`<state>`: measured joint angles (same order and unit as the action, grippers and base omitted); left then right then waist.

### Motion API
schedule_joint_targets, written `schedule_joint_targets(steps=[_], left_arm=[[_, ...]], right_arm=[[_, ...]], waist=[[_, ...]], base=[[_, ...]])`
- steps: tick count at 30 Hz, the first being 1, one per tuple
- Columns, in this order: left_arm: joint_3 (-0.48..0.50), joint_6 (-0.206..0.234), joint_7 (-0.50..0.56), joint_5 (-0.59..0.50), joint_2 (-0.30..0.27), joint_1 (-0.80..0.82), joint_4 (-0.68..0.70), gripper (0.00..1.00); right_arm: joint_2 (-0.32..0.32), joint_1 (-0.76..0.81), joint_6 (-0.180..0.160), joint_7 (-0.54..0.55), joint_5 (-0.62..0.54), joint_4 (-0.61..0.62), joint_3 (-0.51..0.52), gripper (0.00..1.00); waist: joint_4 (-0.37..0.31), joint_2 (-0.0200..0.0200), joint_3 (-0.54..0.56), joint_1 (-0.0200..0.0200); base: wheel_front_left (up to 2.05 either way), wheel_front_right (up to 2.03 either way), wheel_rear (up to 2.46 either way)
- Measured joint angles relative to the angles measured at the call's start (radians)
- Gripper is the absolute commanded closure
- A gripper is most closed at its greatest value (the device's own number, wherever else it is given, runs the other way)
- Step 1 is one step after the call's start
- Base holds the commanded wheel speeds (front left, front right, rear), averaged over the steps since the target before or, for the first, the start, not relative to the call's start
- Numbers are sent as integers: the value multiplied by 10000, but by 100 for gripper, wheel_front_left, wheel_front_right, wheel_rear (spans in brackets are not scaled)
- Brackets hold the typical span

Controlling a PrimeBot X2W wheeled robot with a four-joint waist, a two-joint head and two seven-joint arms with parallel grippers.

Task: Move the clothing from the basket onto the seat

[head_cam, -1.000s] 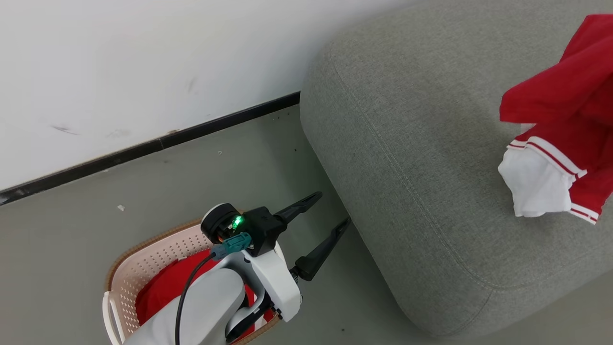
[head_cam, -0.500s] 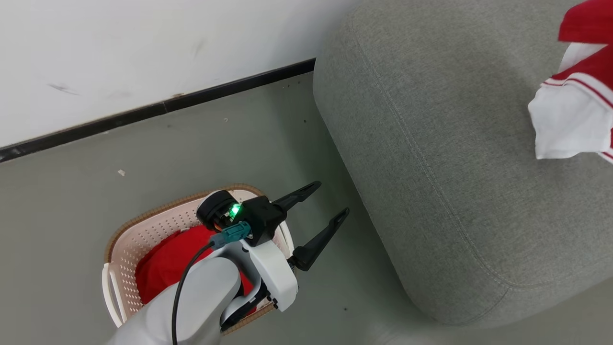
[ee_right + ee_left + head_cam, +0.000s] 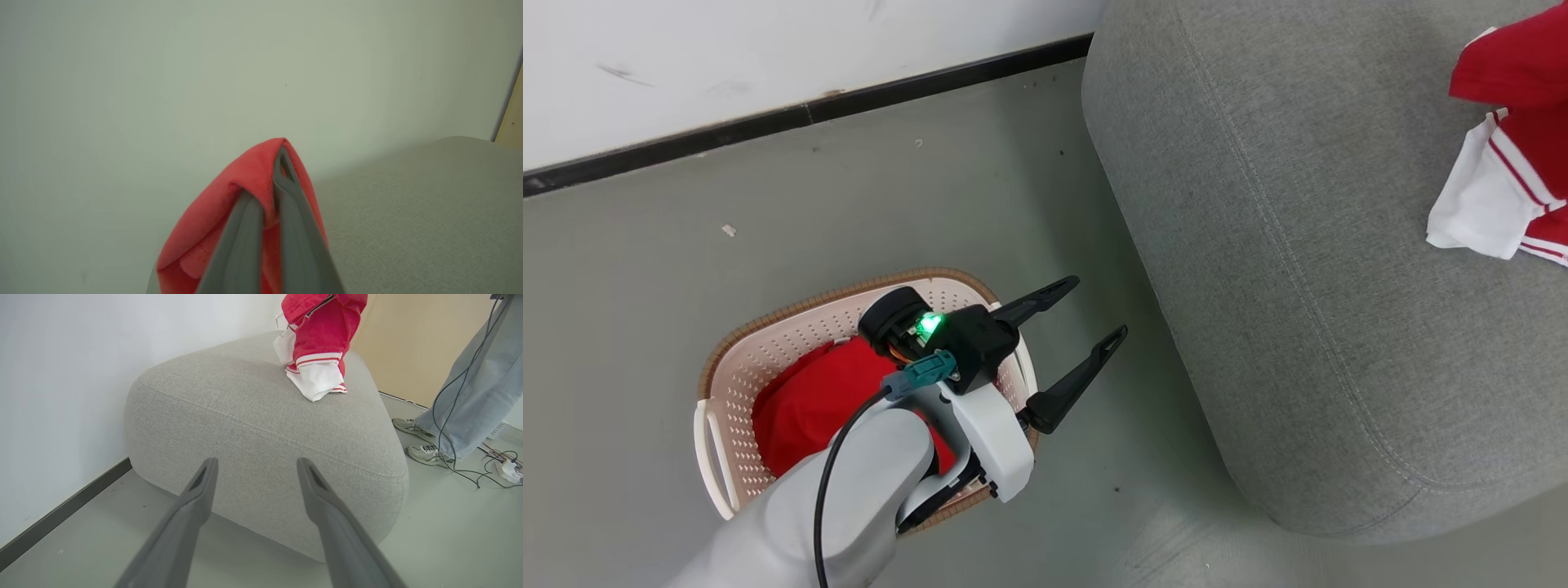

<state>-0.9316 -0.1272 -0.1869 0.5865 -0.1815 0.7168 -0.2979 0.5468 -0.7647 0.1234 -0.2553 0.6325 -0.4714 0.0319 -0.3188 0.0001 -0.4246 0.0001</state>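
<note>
The right end effector [image 3: 265,179] was clamped on a bright red, white-trimmed fabric garment [image 3: 320,343] dangling onto the large grey woven-fabric seat [image 3: 1258,245]; releasing low, away from the rounded edge, looked wisest. The left end effector [image 3: 1098,306], fingers apart, hovered above the cream-white perforated plastic basket [image 3: 768,335] holding more red clothing [image 3: 809,400].

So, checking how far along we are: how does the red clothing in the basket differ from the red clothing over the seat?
The basket clothing lies bunched inside the basket, ungripped; the seat clothing hangs from the shut right tool, its lower end reaching the seat. The basket clothing shows plain red; the seat clothing shows white panels and stripes. Both are red soft fabric.
</note>
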Motion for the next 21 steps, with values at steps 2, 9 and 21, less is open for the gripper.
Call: schedule_joint_targets(steps=[2, 9, 21], left_arm=[[-4, 0, 12, -50, -50, 83, 19, 0], [-23, 0, 48, -159, -150, 237, 96, 0], [-86, 0, 36, -169, -291, 359, 90, 0]], right_arm=[[-69, 97, 0, 0, 0, -245, -61, 100], [-178, 514, 0, 0, 2, -1016, -86, 100], [-614, 1094, 0, 0, -430, -2383, -1080, 100]], waist=[[30, 0, -122, 0], [74, 0, -479, 0], [-18, 0, -490, 0]], base=[[0, 0, 0], [0, 0, 0], [0, 0, 0]])
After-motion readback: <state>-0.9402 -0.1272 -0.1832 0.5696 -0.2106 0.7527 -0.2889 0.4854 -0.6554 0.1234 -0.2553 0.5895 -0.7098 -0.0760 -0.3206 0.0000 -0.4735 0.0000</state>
